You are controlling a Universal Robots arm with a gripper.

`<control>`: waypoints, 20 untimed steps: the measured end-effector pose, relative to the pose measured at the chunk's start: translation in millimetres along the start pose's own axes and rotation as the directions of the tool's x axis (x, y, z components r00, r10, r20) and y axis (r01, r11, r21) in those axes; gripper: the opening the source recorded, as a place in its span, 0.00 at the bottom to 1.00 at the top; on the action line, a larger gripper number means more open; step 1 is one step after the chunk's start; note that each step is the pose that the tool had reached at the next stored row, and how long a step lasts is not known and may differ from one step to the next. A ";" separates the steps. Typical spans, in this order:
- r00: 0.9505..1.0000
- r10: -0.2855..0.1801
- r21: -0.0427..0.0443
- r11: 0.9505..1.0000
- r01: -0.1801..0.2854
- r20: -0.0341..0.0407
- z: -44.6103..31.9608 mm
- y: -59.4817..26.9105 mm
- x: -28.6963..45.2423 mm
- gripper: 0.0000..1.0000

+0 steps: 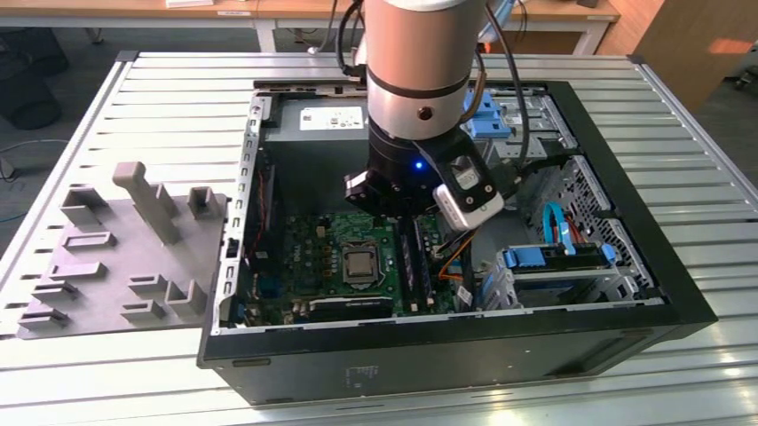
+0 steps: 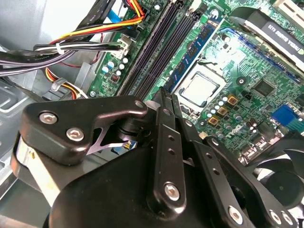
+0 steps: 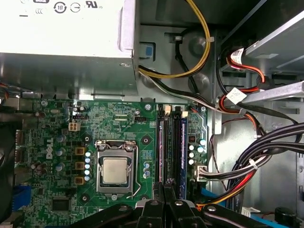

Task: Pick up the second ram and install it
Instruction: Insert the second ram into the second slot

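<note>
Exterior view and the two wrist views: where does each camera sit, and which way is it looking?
Exterior view: off the arm, high up, looking down into the open computer case; the arm shows, hanging over the motherboard.
First wrist view: on the wrist, facing straight down at the motherboard; the gripper shows.
Second wrist view: on the wrist, looking aslant past the gripper.
Both wrist views share the processor socket and black memory slots.

Bright even room light, case (image 1: 474,359) interior shadowed
</note>
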State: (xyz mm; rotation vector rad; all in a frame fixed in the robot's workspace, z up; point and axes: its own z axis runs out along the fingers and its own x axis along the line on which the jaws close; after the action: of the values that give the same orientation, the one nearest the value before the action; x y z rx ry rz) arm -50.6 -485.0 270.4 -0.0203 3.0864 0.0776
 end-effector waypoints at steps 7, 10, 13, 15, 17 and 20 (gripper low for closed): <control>1.000 0.000 0.000 1.000 0.000 0.000 5.5 -0.3 0.3 0.12; 1.000 0.000 -0.001 1.000 0.000 0.000 6.4 -0.3 0.3 0.12; 1.000 0.000 0.000 1.000 0.000 0.000 8.5 -0.4 -0.2 0.12; 1.000 0.000 0.000 1.000 0.000 0.000 9.6 -0.5 -1.2 0.12; 1.000 0.000 0.000 1.000 0.000 0.000 10.4 -0.5 -3.0 0.12; 1.000 0.000 0.000 1.000 0.000 0.000 11.5 -0.6 -5.9 0.12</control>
State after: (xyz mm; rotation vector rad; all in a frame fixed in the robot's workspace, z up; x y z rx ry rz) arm -44.1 -485.0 259.2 -0.0202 3.0864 0.0780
